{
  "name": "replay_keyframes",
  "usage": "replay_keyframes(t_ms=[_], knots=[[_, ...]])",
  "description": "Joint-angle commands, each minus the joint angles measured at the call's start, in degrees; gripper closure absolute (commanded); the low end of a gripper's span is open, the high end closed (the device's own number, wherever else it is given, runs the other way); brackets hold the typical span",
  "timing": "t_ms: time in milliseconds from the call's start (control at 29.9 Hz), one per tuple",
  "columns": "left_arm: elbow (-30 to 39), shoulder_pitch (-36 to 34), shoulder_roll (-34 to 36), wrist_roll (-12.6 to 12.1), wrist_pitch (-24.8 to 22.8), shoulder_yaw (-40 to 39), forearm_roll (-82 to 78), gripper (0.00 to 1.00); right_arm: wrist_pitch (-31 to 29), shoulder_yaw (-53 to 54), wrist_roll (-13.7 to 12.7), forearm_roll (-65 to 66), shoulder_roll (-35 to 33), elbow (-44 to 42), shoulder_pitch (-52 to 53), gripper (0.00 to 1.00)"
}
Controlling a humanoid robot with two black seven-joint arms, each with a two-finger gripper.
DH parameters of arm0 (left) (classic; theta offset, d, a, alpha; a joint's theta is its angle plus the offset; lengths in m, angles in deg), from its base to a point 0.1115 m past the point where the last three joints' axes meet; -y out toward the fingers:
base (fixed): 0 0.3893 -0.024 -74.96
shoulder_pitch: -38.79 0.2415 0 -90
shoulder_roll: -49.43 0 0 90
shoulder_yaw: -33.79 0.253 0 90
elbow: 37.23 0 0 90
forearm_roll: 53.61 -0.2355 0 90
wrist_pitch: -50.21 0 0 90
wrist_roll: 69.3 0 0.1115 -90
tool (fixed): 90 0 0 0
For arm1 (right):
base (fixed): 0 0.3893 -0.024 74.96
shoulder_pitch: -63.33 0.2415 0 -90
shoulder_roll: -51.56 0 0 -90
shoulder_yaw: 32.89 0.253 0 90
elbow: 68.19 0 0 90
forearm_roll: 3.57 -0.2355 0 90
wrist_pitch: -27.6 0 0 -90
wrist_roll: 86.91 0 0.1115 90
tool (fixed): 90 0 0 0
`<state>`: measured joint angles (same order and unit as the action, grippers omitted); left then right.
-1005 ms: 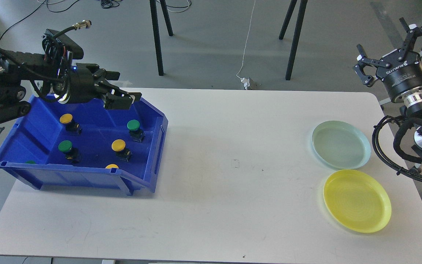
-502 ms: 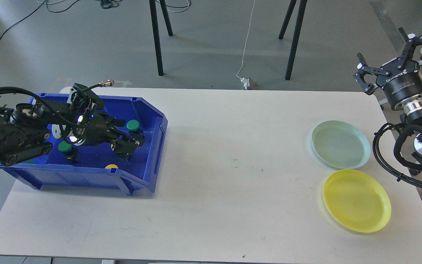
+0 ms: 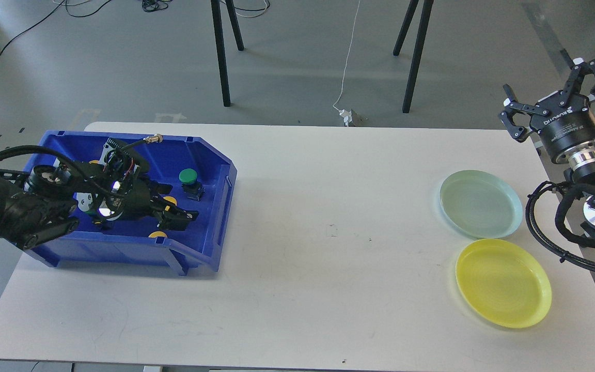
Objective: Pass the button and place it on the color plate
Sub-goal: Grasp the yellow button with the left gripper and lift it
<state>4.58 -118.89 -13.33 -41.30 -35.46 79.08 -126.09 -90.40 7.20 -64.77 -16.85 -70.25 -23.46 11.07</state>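
Reaching down into the blue bin (image 3: 209, 243) at the nine o'clock side of the white worktop (image 3: 297, 289), the left gripper (image 3: 176, 217) sits low among the push buttons. Its dark fingers (image 3: 183, 214) point toward three o'clock, and a yellow-capped button (image 3: 170, 200) shows just at their twelve o'clock edge, partly hidden by them; whether the fingers are apart, together or clamped on it cannot be told, since they merge with the black button bodies. A green-capped button (image 3: 188, 177) stands upright on its black base at the one o'clock side of the fingers, near them but apart. Another yellow cap (image 3: 157, 235) peeks over the bin's front wall at the seven o'clock side of the fingers. The left arm covers part of the rest of the bin floor.

At the three o'clock side of the worktop lie two plates, well apart from the bin: a pale green plate (image 3: 481, 203) and, at its six o'clock and just beside it, a yellow plate (image 3: 503, 282). Both are bare.

The right gripper (image 3: 550, 106) hangs off the worktop's far right corner, at the one o'clock side of the green plate, with its fingers (image 3: 513, 126) spread wide apart and nothing between them.
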Motion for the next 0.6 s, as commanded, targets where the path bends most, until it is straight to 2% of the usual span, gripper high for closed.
replay_keyframes(t_ms=[0, 33, 134, 234, 301, 402, 469, 536, 569], knots=[[-0.86, 0.44, -0.17, 0.00, -0.12, 0.32, -0.03, 0.03, 0.00, -0.01, 0.01, 0.01, -0.01, 0.01, -0.12, 0.01], [-0.77, 0.44, -0.26, 0.00, -0.56, 0.41, -0.03, 0.04, 0.00, -0.01, 0.01, 0.01, -0.01, 0.01, -0.12, 0.01], [-0.77, 0.26, -0.35, 0.00, -2.22, 0.41, -0.12, 0.25, 0.00, -0.01, 0.01, 0.01, -0.01, 0.01, -0.47, 0.01], [-0.86, 0.18, -0.61, 0.00, -3.37, 0.68, -0.12, 0.39, 0.00, -0.01, 0.01, 0.01, -0.01, 0.01, -0.91, 0.01], [-0.86, 0.09, -0.61, 0.00, -3.37, 0.59, -0.12, 0.53, 0.00, -0.01, 0.09, -0.08, -0.01, 0.01, -1.18, 0.01], [-0.86, -0.09, -0.61, 0.00, -3.37, 0.59, -0.12, 0.58, 0.00, -0.01, 0.09, -0.08, -0.01, 0.01, -1.35, 0.01], [-0.86, -0.18, -0.61, 0.00, -3.37, 0.59, -0.20, 0.71, 0.00, -0.01, 0.18, 0.01, -0.01, 0.01, -1.61, 0.01], [-0.86, -0.26, -0.61, 0.00, -3.37, 0.68, -0.20, 0.89, 0.00, -0.01, 0.18, 0.01, -0.09, 0.09, -1.70, 0.01], [-0.86, -0.26, -0.61, 0.00, -3.37, 0.68, -0.20, 0.93, 0.00, -0.01, 0.18, -0.08, -0.01, 0.01, -1.70, 0.01]])
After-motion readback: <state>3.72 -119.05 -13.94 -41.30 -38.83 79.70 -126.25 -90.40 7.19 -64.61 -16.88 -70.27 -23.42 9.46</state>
